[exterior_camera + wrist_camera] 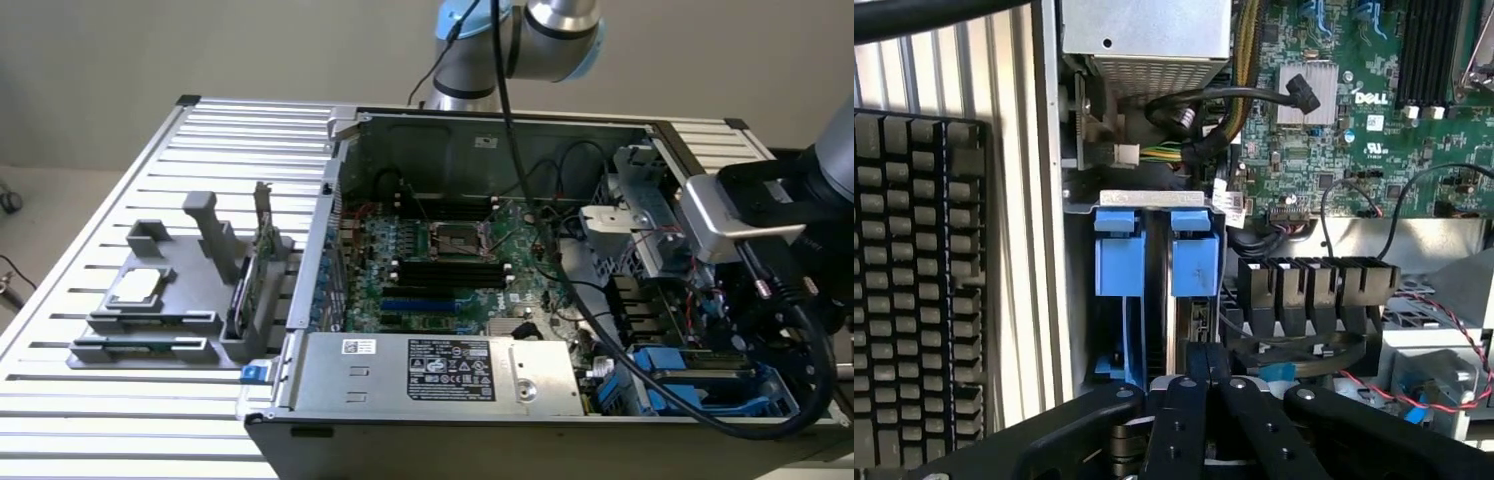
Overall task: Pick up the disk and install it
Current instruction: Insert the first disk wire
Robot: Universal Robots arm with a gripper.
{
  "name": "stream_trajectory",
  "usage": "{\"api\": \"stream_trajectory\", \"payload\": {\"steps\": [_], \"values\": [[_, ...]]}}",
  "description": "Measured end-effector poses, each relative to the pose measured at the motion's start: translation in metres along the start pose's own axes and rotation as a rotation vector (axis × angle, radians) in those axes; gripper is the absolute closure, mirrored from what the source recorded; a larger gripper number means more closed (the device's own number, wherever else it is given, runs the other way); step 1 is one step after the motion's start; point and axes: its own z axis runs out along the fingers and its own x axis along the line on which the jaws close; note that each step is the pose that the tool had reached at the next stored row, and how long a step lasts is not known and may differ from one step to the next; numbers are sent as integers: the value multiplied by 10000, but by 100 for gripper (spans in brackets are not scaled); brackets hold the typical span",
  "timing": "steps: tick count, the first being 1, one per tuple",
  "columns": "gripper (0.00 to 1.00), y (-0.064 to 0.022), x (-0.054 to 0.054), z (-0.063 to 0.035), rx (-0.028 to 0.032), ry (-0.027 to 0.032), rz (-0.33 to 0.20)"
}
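In the wrist view my gripper [1209, 362] is shut, its black fingertips pressed together with nothing between them. It hangs right over the drive bay, in line with the blue carrier tab [1194, 262] of the disk [1199, 318], which sits edge-on in its slot. Only the disk's thin dark edge shows. A second blue carrier [1119, 255] sits beside it. I cannot tell whether the fingertips touch the disk. In the exterior view the arm's wrist [747, 210] hovers over the blue drive bay [681, 372] at the case's front corner on that view's right.
The open computer case [334, 200] lies on a slatted metal table [120, 400], with the motherboard [441, 260], loose black cables [587, 300] and a power supply [441, 370] inside. A grey fixture [160, 320] holds a square chip [140, 287] and a green card [267, 245]. A keyboard [914, 290] lies beside the case.
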Motion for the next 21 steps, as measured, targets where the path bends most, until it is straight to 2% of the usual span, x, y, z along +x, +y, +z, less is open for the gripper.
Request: {"api": "stream_trajectory", "payload": {"steps": [11,16,17,18,19,21], "values": [[89,-1,-2,-29,99,9,1269],[89,-4,-3,-48,145,63,1889],[89,-3,-3,-48,133,62,1990],[89,-3,-3,-50,84,65,2068],[89,-3,-4,-50,7,74,2137],[89,-4,-4,-50,-191,103,2237]]}}
